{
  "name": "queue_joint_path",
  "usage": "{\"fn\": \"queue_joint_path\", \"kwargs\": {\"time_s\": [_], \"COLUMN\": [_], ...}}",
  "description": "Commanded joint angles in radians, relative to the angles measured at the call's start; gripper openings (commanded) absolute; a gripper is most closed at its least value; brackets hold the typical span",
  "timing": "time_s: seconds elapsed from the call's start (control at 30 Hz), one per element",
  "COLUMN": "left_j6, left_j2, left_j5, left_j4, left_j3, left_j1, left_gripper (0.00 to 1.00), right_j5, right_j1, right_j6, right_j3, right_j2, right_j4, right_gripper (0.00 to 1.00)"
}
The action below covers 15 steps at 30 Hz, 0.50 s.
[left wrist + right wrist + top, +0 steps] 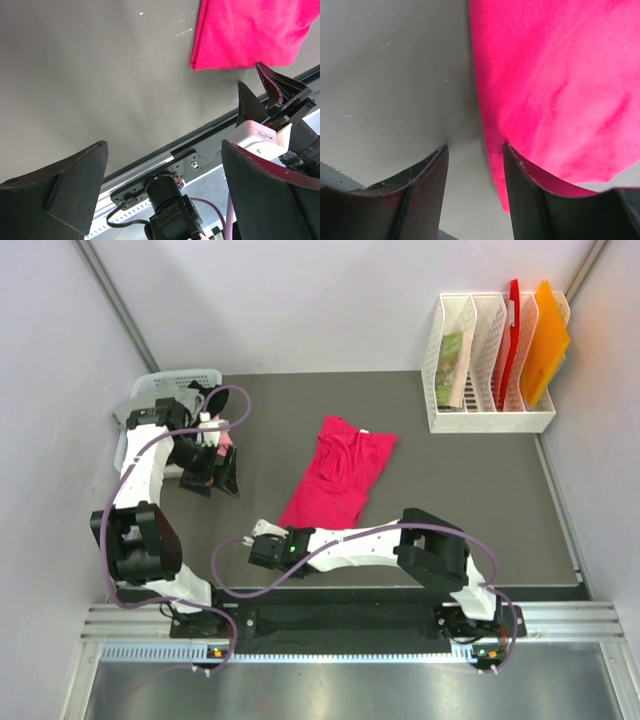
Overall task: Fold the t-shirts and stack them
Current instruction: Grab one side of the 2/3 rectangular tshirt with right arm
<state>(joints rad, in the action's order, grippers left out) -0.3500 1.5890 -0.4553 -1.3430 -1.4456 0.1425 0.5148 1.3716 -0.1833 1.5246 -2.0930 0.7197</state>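
Crimson t-shirt point(340, 472) at centre of table point(480, 490); right gripper point(475, 150) at its 7 o'clock corner.
Jaws there stand half open and empty, the hem against one finger rather than between both. The left gripper point(164, 145) is spread wide, empty, toward 9 o'clock by the basket point(180, 378). Risk: closing here may miss the hem or catch one layer, dragging the cloth askew.

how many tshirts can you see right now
1: a red shirt lying mid-table. More may be hidden in the basket at far left, behind the left arm.
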Motion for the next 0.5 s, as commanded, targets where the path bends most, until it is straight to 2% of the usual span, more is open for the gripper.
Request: {"fn": "queue_joint_path", "kwargs": {"time_s": [0.0, 0.47], "left_j6": [-0.009, -0.006], "left_j2": [0.002, -0.009], "left_j5": [-0.013, -0.005], "left_j4": [0.004, 0.004], "left_j3": [-0.018, -0.013], "left_j1": [0.006, 0.006], "left_gripper": [0.99, 0.99], "right_j5": [-0.010, -0.044], "right_j1": [-0.023, -0.091], "right_j6": [0.018, 0.035], "right_j3": [0.002, -0.043], "right_j2": [-0.030, -0.041], "right_j4": [-0.049, -0.083], "right_gripper": [0.49, 0.45]}}
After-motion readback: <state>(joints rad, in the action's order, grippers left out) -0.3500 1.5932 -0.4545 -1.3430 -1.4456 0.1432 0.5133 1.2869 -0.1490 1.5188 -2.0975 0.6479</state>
